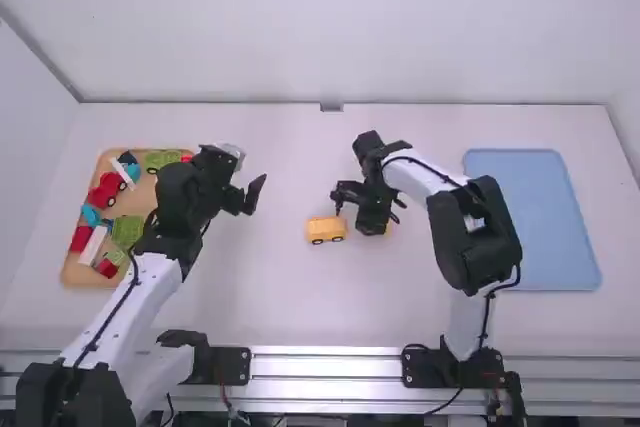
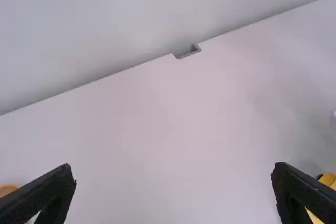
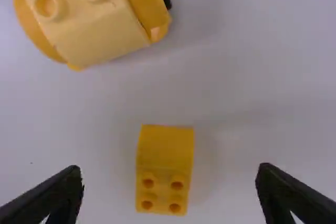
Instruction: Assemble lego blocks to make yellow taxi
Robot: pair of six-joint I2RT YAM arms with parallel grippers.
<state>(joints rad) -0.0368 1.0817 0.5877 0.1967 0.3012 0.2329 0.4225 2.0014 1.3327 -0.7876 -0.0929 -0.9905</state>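
A yellow wheeled car body (image 1: 325, 230) stands mid-table; its studded yellow top (image 3: 92, 17) and part of a black wheel fill the upper left of the right wrist view. Beside it lies a small yellow block (image 3: 165, 169) with a smooth half and a studded half. My right gripper (image 1: 368, 205) is low over this block, its two fingers (image 3: 170, 195) apart on either side of it. My left gripper (image 1: 250, 197) hangs near the tray side, and in the left wrist view the same gripper (image 2: 173, 192) stands open with nothing between its fingers.
An orange-brown tray (image 1: 72, 269) at the left holds several red, green, blue and white blocks, partly behind the left arm. A blue tray (image 1: 530, 217) lies at the right. A small grey bracket (image 2: 187, 52) sits at the table's back edge.
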